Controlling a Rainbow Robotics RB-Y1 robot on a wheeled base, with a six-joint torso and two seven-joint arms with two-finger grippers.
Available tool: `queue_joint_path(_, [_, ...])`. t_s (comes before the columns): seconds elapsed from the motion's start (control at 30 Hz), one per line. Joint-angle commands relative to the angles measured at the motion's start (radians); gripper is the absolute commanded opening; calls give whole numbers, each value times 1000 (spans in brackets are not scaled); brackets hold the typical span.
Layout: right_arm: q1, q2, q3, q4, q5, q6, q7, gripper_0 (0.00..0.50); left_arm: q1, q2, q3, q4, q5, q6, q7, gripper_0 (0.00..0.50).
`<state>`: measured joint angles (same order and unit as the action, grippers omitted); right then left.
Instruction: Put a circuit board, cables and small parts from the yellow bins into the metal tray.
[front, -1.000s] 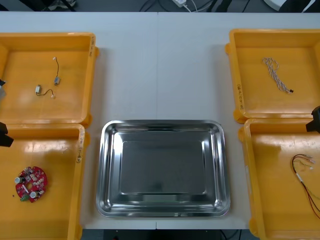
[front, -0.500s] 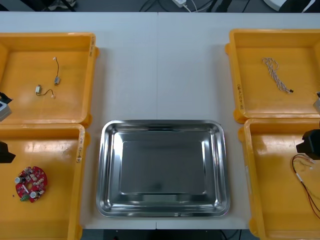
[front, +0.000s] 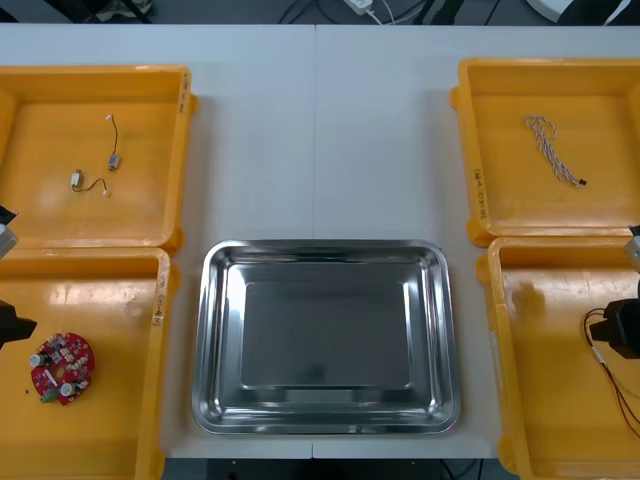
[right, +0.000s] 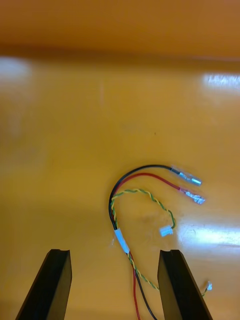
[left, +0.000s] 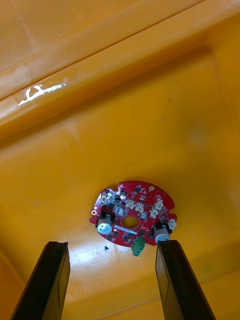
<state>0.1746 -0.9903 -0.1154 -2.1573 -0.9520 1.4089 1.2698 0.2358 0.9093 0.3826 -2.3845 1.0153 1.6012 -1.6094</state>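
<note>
Light tabletop (front: 320, 130) is carrying four yellow bins (front: 180, 160) and one bare metal tray (front: 325, 425) between them. The left gripper (left: 111, 245) is holding its fingers apart over the one circuit board (left: 132, 220) in the near left bin. The right gripper (right: 114, 252) is holding its fingers apart over one red and yellow cable (right: 121, 239), whose other end is running out of sight.

Bright overhead light glares off tray (front: 325, 245) (and bins (front: 545, 300)).

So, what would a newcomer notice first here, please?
A shiny metal tray sits mid-table. The open left gripper is poised by a round red circuit board in the near left yellow bin; the open right gripper is poised by a red and yellow cable in the near right yellow bin.
</note>
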Motion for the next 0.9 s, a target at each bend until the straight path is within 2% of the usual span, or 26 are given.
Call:
queue_joint_path(0.03, [42,4,-3,-27,10,-18,31,500,99,53,48,-32,14,-76,-224,500])
queue_joint_path(0.2, [45,4,63,-26,87,-70,28,500,180,69,61,-32,28,-170,-282,500])
queue_joint_path(0.47, [43,4,106,-26,102,-84,54,500,278,108,62,-56,37,-248,-314,500])
queue_joint_path(0.6, [43,4,119,-26,133,-84,72,500,330,132,64,-79,37,-276,-330,500])
queue_joint_path(0.9, [43,4,151,-26,164,-102,109,500,430,172,51,-91,11,-377,-366,500])
